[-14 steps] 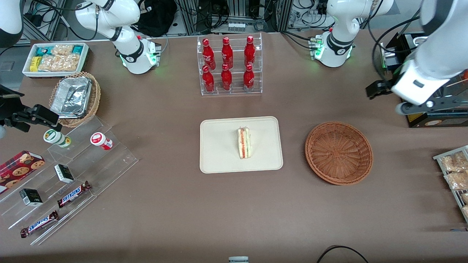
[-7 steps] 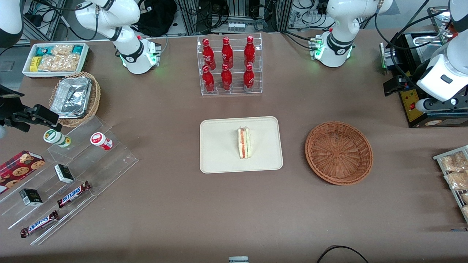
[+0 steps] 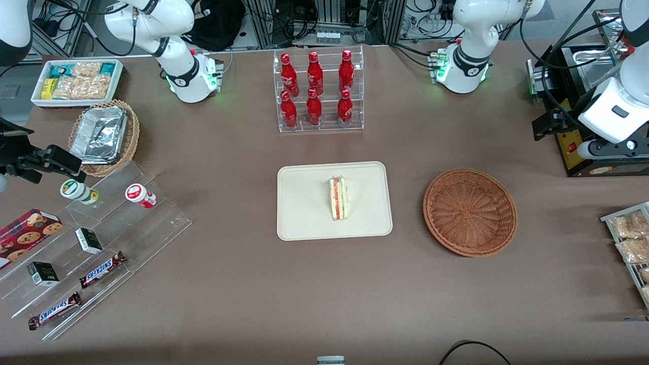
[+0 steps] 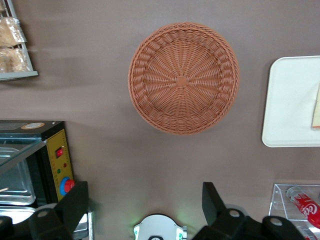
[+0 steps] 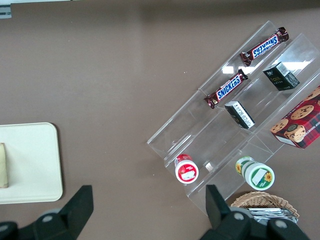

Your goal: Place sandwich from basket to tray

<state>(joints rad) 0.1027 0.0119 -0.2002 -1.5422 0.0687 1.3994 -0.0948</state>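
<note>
Judging the transfer done, with the sandwich [image 3: 338, 198] lying on the tray [image 3: 304, 203] beside the empty basket [image 3: 470, 212], the gripper [image 4: 142, 202] hangs high above the basket, jaws wide apart and empty, needing only to park.

- "SNICKERS" reads in white-and-blue letters on a brown bar [image 3: 102, 269] lying on the clear acrylic step rack [image 3: 116, 238].
- The same word stands on a second bar [image 3: 54, 311], on the rack's step nearest the front camera.
- The red bottles [image 3: 314, 88] in their clear stand carry white script too small to read.
- The end effector [image 4: 142, 210] bears no readable marking.
</note>
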